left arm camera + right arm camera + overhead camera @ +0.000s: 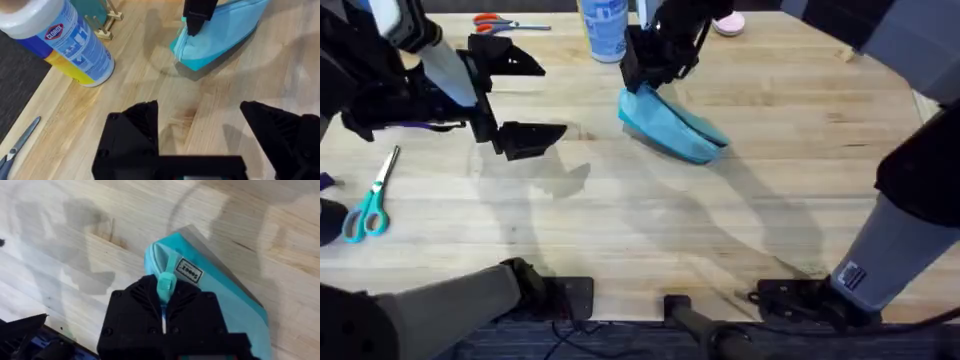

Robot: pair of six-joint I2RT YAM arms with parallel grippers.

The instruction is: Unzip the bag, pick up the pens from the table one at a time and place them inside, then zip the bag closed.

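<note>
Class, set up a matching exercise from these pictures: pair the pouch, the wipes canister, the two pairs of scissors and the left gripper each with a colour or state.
Column 1:
1. bag
2. canister
3. scissors
4. scissors at the far edge
5. left gripper

Column 2:
A. orange handles
B. open, holding nothing
C. light blue, its pull tab in the right gripper
D. teal handles
E. blue and white with a yellow band

Pairs: 1-C, 2-E, 3-D, 4-A, 5-B
</note>
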